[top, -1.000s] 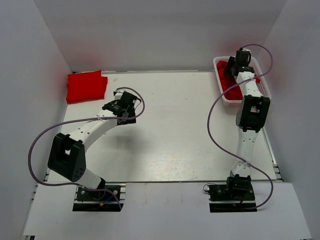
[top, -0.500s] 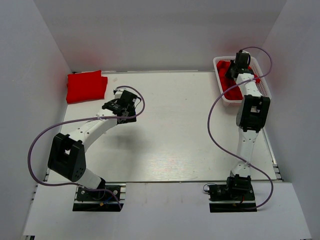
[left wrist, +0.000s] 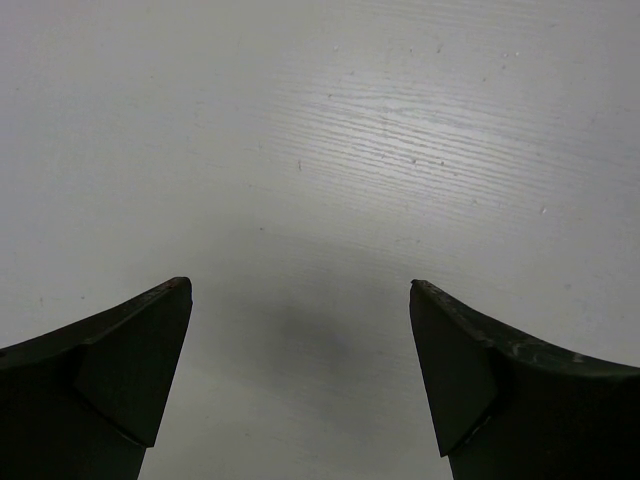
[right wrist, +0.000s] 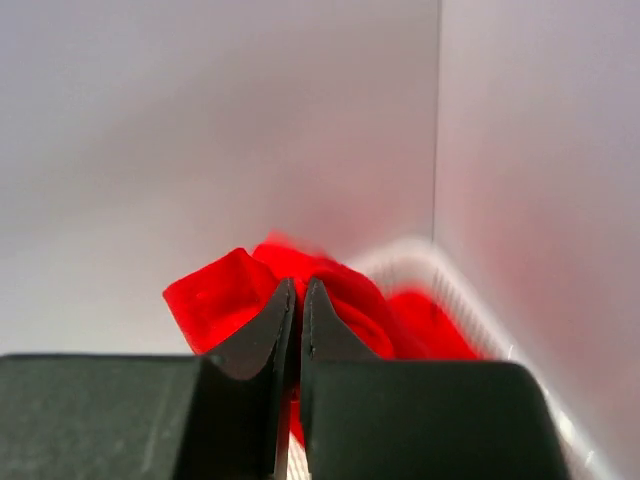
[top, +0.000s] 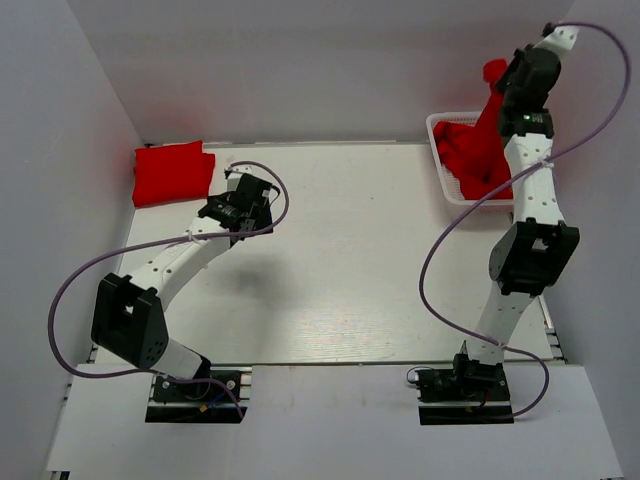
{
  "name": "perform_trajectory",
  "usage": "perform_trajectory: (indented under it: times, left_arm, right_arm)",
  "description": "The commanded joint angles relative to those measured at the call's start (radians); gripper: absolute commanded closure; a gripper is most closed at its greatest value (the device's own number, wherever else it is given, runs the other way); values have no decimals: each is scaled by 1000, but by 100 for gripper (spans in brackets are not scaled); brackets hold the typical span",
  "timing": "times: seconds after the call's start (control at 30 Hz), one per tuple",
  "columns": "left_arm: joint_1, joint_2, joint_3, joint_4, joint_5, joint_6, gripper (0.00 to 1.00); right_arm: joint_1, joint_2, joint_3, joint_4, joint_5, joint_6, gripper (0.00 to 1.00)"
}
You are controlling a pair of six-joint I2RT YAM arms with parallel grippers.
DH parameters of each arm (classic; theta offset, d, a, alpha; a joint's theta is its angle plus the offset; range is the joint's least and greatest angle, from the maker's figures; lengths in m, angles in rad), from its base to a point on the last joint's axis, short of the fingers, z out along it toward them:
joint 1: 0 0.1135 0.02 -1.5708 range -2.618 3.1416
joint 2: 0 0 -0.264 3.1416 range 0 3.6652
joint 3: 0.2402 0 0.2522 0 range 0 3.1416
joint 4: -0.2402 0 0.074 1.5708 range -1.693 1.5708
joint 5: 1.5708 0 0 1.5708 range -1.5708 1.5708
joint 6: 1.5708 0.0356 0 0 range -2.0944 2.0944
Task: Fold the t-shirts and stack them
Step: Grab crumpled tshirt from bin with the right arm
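White corner [right wrist: 437, 150]; blurred basket [right wrist: 405, 250] partly hidden by t-shirt [right wrist: 215, 295] in right pincer [right wrist: 300, 295].

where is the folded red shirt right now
In the top view the folded red shirt lies at the far left corner of the table, beyond the left gripper, opposite the white basket on the right.

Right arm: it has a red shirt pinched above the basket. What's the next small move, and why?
Probably lift a bit higher before swinging left. The right gripper is shut on the shirt, but its tail hangs into the basket among the other shirts; moving toward the table now could drag them.
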Motion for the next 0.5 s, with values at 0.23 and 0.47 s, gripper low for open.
perform_trajectory:
  times: [0.23, 0.47]
  left_arm:
    - [3, -77, 16, 44, 18, 18, 0]
    - [3, -111, -13, 65, 37, 18, 0]
  right_arm:
    - [1, -117, 271, 237, -156, -37, 100]
    - [39, -188, 338, 433, -601, 230, 100]
